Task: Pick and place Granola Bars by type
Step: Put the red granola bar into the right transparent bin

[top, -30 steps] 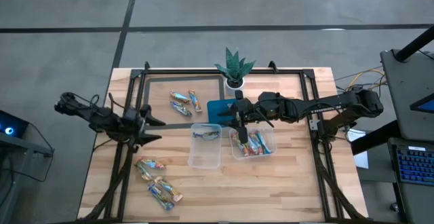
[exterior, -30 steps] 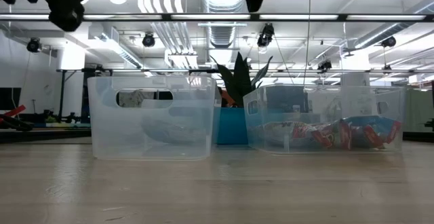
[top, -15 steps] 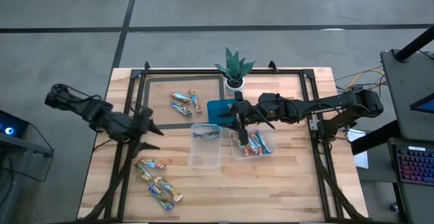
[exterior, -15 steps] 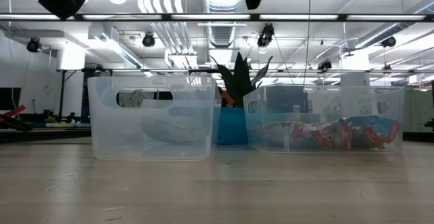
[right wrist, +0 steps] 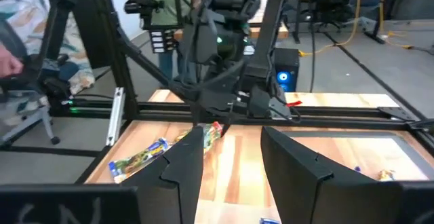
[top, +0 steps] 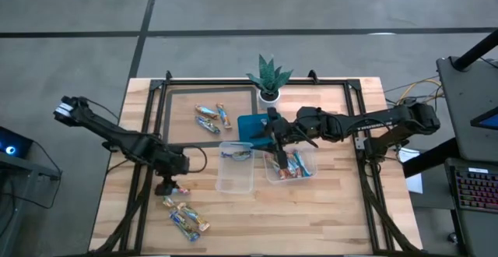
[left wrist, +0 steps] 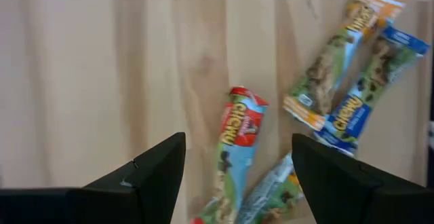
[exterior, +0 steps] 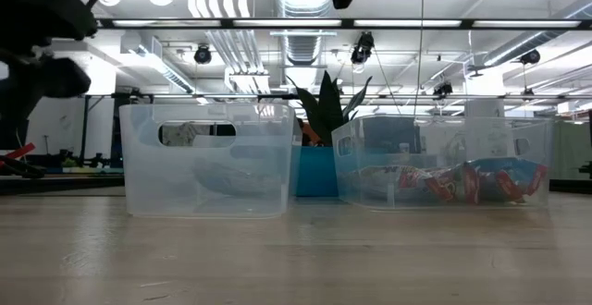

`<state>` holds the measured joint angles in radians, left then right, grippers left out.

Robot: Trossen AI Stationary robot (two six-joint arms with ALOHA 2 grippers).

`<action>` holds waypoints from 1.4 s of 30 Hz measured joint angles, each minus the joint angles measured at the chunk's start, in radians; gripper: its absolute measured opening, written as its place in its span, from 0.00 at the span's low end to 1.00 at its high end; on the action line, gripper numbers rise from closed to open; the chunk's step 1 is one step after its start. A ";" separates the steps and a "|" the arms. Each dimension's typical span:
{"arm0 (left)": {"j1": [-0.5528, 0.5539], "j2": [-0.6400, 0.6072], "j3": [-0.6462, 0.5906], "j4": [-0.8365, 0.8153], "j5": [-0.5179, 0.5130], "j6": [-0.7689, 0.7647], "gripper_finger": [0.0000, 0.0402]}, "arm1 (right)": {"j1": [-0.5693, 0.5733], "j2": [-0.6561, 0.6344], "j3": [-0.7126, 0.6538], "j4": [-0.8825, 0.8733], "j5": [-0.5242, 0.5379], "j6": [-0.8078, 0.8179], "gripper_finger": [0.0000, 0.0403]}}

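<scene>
Table layout: tubs in the middle, granola bars spread around them.

Two clear tubs stand side by side at the table's centre: the left tub holds one bar, the right tub several bars. Behind them sits a tray, and farther back a potted plant. A far-left group of bars lies left of the tray; a near-left group lies beneath the left gripper. The right gripper hangs over the right tub.
</scene>
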<state>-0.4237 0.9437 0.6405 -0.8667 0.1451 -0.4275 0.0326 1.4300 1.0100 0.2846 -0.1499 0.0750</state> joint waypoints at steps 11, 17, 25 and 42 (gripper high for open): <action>-0.034 0.087 -0.079 0.170 0.082 -0.060 0.62 | 0.000 -0.023 0.000 -0.068 -0.038 -0.036 0.35; -0.045 0.135 -0.117 0.200 0.083 -0.053 0.62 | 0.000 -0.050 0.000 -0.076 -0.046 -0.066 0.33; -0.045 0.207 -0.169 0.256 0.110 -0.081 0.62 | 0.000 -0.100 0.000 -0.080 -0.045 -0.080 0.33; -0.045 0.275 -0.179 0.261 0.087 -0.022 0.32 | 0.000 -0.154 0.000 -0.103 -0.042 -0.054 0.28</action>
<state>-0.4686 1.2189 0.4617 -0.6059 0.2316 -0.4500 0.0326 1.2762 1.0096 0.1818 -0.1919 0.0208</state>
